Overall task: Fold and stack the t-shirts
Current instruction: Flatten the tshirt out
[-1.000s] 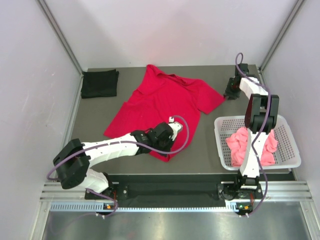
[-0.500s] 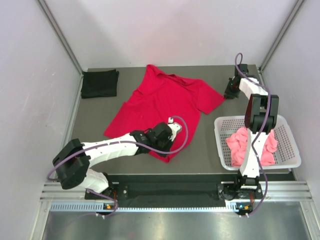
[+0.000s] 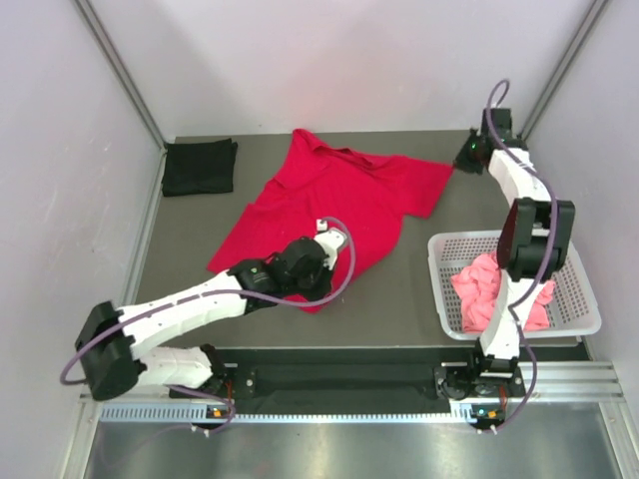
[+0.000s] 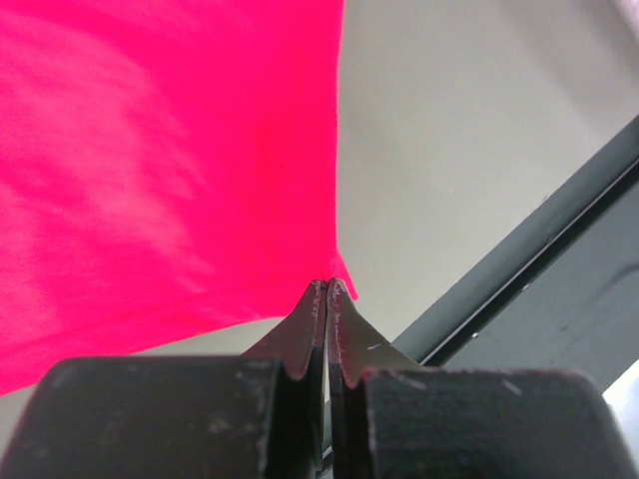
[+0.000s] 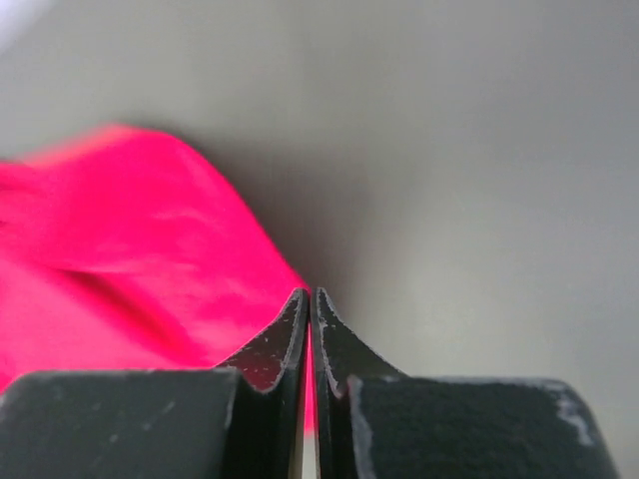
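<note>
The bright red t-shirt (image 3: 329, 205) lies spread across the middle of the table. My left gripper (image 3: 321, 261) is shut on its near hem corner (image 4: 337, 267). My right gripper (image 3: 462, 158) is shut on the far right sleeve tip; red cloth (image 5: 150, 259) shows between its closed jaws. The black t-shirt (image 3: 199, 166) lies folded at the far left corner. The salmon pink t-shirt (image 3: 489, 291) lies crumpled in the white basket (image 3: 579, 289) at the right.
The table's dark front edge (image 4: 539, 249) runs just beyond the left gripper. Grey walls and metal posts (image 3: 120, 70) close in the table on three sides.
The right gripper has moved up and back, pulling the right sleeve out toward the far right. The left gripper has shifted left and back with the hem corner.
</note>
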### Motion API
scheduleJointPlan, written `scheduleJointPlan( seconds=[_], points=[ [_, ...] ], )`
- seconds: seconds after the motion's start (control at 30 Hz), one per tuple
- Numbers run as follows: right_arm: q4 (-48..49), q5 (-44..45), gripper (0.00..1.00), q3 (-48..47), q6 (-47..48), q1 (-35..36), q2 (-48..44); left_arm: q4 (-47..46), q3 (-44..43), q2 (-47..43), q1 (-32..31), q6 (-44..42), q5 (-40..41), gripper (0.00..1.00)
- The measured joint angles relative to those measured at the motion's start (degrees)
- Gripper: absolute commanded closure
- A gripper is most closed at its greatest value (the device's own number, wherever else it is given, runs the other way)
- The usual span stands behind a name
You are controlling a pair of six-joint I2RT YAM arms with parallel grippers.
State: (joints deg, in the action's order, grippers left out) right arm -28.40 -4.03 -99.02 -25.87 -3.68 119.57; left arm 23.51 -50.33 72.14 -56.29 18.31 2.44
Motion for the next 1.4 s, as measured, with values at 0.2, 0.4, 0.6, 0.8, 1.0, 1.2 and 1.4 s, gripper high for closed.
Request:
scheduleJointPlan(
  seconds=[0.2, 0.4, 0.6, 0.8, 1.0, 1.2, 1.4],
  points=[
    [2.4, -2.5, 1.00, -12.7, -5.3, -1.2, -7.8, 4.5, -5.3, -11.9, 0.2, 0.6, 6.7, 1.00],
    [8.0, -7.3, 1.00, -20.3, -12.3, -6.1, -15.6, 8.7, -16.6, -21.7, 0.4, -0.9, 13.9, 1.00],
    [14.3, -11.7, 1.00, -21.3, -20.7, -12.0, -22.0, 13.0, -28.8, -23.9, 0.4, -4.1, 16.7, 1.00],
    [17.0, -16.2, 1.00, -27.2, -28.7, -18.0, -22.9, 14.8, -40.5, -22.4, 0.4, -6.5, 16.5, 1.00],
    [23.6, -17.5, 1.00, -31.5, -36.0, -20.4, -23.0, 13.6, -48.8, -19.6, 0.4, -10.0, 16.6, 1.00],
    [31.1, -16.5, 1.00, -40.6, -40.9, -15.7, -14.3, 9.3, -50.9, -14.1, 0.4, -18.0, 21.2, 1.00],
    [33.5, -13.8, 1.00, -41.7, -41.6, -9.9, -5.3, 6.2, -49.8, -10.3, 0.4, -25.2, 29.5, 1.00]
  ],
)
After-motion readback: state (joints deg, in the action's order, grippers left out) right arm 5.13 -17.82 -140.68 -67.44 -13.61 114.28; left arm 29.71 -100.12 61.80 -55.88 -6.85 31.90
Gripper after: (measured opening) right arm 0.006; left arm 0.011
